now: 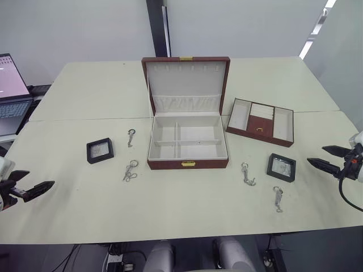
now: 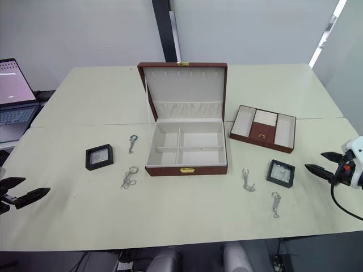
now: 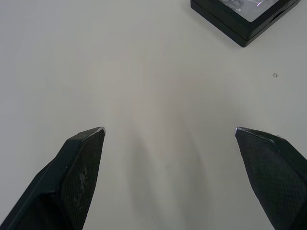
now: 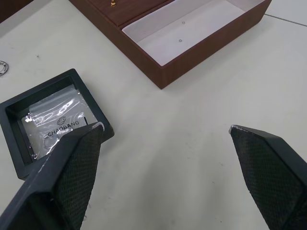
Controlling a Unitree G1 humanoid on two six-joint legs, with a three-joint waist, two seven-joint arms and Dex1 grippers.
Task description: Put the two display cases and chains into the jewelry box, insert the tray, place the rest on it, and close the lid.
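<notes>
Closest to the camera, both pincers hover low over the pale table [image 1: 187,212] with nothing in them: the left pincer [image 1: 35,187] at the left edge, the right pincer [image 1: 326,157] at the right edge, each with its fingers spread apart. Between them the jewelry box [image 1: 188,144] sits with its lid [image 1: 186,85] standing upright, its cream compartments bare. Just right of the box lies the tray [image 1: 260,122], angled. One display case [image 1: 100,151] lies left of the box, with two chains [image 1: 131,137] [image 1: 130,170] between them. The other display case [image 1: 281,167] lies near the right pincer, beside two more chains [image 1: 247,173] [image 1: 277,199].
</notes>
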